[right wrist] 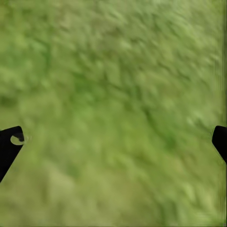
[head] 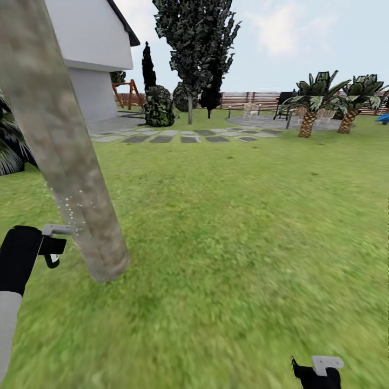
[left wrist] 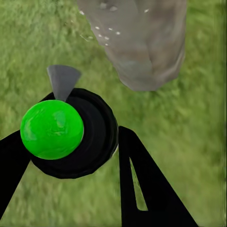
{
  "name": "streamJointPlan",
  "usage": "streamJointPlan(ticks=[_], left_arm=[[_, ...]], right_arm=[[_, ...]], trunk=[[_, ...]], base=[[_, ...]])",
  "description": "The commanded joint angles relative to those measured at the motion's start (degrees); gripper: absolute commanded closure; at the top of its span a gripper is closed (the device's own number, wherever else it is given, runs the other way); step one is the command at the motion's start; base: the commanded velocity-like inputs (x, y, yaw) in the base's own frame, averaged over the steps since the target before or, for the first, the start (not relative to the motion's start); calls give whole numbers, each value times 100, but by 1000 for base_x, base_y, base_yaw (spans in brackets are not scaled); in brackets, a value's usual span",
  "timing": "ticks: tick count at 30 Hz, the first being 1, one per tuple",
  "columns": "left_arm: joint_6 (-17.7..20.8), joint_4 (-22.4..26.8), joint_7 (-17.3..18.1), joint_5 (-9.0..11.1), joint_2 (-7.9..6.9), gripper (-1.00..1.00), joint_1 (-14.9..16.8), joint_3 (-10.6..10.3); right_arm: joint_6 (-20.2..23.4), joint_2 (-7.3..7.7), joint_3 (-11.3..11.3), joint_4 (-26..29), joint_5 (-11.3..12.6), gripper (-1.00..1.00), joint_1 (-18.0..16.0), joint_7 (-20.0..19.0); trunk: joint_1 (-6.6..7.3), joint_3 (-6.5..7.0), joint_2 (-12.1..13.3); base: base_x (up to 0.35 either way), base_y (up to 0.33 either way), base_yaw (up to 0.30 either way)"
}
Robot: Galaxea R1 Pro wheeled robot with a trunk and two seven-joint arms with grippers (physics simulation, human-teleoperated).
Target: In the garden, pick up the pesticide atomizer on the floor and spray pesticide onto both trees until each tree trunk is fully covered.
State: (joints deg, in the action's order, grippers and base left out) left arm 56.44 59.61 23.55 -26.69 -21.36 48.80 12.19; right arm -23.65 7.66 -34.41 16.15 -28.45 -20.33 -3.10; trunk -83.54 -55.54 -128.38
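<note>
the left gripper (left wrist: 71, 156) clamps the pesticide atomizer (left wrist: 71, 135), just beside the tree trunk (head: 65, 162) speckled with pesticide (head: 73, 208); the right gripper (right wrist: 113, 142) spreads wide over the lawn (right wrist: 118, 71).

Your head camera looks forward and down over the green lawn (head: 232, 227) toward the far brown slatted fence (head: 243, 100), the thick mottled grey-brown tree trunk (head: 65, 156) near left, which your left wrist camera shares close up (left wrist: 142, 42), while your right wrist camera faces grass (right wrist: 118, 109).
</note>
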Motion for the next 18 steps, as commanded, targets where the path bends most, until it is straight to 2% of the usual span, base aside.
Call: streamJointPlan(ticks=[1, 9, 13, 18], left_arm=[[16, 7, 62, -64, 1, 100, 4, 6], [16, -2, 54, -73, 0, 100, -1, 18], [16, -2, 41, -73, 0, 100, -3, 27], [1, -51, 28, -69, 3, 100, -272, 26]], right_arm=[[-25, -2, -48, -6, -29, -100, -6, -32], [-25, -2, -48, -6, -29, -100, -6, -32], [-25, -2, -48, -6, -29, -100, -6, -32], [-25, -2, -48, -6, -29, -100, -6, -32]], trunk=[[0, -5, -2], [0, -5, -2], [0, -5, -2], [0, -5, -2]], base=[[110, -277, 0], [20, -277, 13], [0, -277, 226], [0, -277, 275]])
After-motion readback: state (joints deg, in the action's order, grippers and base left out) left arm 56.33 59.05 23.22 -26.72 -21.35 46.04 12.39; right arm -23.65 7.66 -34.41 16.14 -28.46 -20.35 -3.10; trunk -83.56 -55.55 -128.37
